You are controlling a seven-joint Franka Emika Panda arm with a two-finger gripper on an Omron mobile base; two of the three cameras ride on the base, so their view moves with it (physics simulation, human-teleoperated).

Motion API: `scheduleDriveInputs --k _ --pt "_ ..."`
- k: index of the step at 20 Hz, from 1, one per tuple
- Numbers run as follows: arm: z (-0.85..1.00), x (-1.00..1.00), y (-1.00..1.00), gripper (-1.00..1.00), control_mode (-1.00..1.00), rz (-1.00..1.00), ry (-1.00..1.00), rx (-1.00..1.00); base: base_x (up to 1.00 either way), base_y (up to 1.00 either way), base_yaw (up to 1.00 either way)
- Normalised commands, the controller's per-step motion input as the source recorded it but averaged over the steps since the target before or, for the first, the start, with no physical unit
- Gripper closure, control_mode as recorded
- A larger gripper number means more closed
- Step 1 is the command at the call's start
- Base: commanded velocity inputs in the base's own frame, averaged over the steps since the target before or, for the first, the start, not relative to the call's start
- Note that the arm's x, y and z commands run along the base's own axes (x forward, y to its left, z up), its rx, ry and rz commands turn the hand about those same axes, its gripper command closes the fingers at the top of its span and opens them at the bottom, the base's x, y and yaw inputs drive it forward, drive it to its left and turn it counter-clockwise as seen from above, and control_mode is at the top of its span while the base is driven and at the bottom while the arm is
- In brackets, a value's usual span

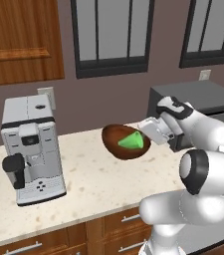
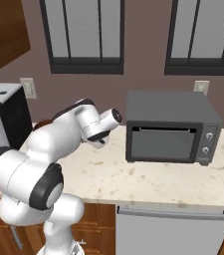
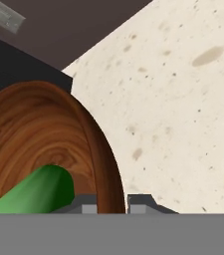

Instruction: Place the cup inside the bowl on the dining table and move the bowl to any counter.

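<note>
Brown wooden bowl (image 1: 122, 143), 1 green cup (image 1: 134, 142) inside, hangs tilted at frame centre, rim pinched by the gripper (image 1: 148, 130), counter (image 1: 98, 182) directly below.

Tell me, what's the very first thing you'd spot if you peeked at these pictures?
The brown wooden bowl jumps out first: the gripper pinches its rim and holds it tipped on its side above the speckled counter, with the bright green cup lying inside it. To the left on the counter stands a white coffee machine, and to the right of the arm sits a dark toaster oven.
</note>
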Motion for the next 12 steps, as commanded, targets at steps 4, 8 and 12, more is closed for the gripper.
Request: scheduleDriveInputs --k 4,8,12 --pt "-0.31 0.00 0.04 1.00 -1.00 0.00 0.00 0.00 0.00 0.00 0.00" --pt "-0.11 0.00 0.00 1.00 -1.00 0.00 0.00 0.00 0.00 0.00 0.00" --pt "0.00 0.03 0.16 1.00 -1.00 0.00 -0.02 0.00 0.00 0.00 0.00"
